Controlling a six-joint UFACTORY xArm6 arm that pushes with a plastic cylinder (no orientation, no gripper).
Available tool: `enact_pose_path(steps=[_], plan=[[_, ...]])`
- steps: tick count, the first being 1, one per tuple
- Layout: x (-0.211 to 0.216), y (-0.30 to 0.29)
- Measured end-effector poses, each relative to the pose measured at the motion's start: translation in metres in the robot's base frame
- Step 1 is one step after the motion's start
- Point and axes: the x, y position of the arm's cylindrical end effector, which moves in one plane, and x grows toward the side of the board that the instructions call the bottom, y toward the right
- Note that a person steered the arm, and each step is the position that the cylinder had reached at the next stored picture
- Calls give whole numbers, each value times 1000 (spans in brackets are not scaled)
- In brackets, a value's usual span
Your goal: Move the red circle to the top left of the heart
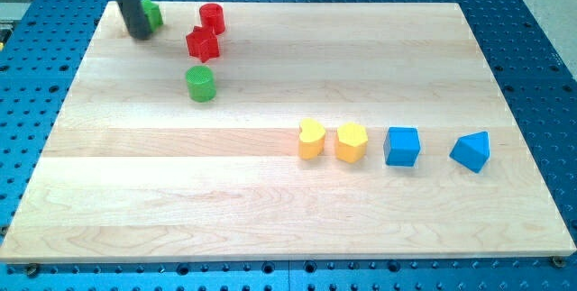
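The red circle (212,17) stands near the board's top left, touching the red star (202,44) just below it. The yellow heart (311,138) sits right of the board's middle, far to the lower right of the red circle. My tip (140,33) rests on the board at the top left corner, to the left of the red circle and right beside a green block (153,13) that it partly hides.
A green circle (200,84) stands below the red star. A yellow hexagon (352,141) sits just right of the heart, then a blue cube (402,146) and a blue triangle (471,151). The wooden board (270,210) lies on a blue perforated table.
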Motion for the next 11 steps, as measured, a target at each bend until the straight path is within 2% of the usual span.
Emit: enact_pose_path(steps=[1, 3, 4, 5, 7, 8, 10, 11], plan=[[16, 1], [-30, 82], [-6, 115], [43, 161], [-20, 148], [-39, 190], [106, 199], [158, 197]])
